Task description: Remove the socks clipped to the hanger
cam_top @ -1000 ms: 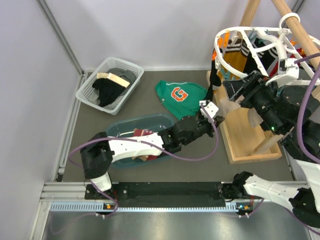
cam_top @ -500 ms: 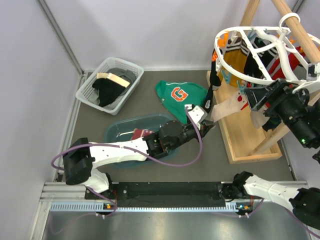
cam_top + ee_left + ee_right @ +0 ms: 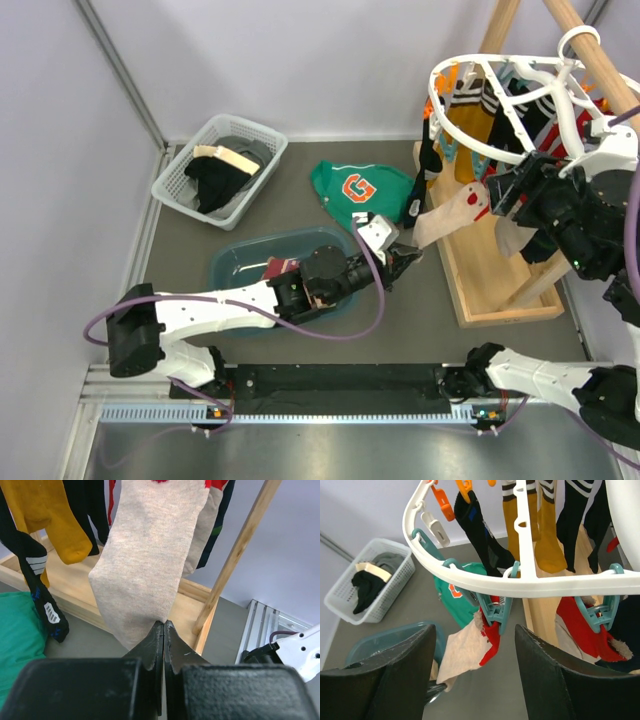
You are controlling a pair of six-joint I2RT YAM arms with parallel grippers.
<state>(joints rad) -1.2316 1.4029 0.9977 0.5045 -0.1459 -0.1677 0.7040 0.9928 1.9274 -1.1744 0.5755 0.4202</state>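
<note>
Left gripper [image 3: 163, 625] pinches the toe of the beige sock [image 3: 150, 555]; right gripper [image 3: 474, 632] gapes wide, the sock's teal clip [image 3: 492, 611] on the hanger [image 3: 530, 579] just ahead.

Beige, red-patched sock [image 3: 150, 555]; white hanger [image 3: 555, 577]

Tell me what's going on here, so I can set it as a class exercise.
Two robot arms are working at a white drying hanger hung with socks. The left end effector is shut on the toe of a beige sock with a red cuff, drawing it out at a slant. Its cuff is still held in a teal clip. The right end effector is open, with a finger on either side of that clip.
</note>
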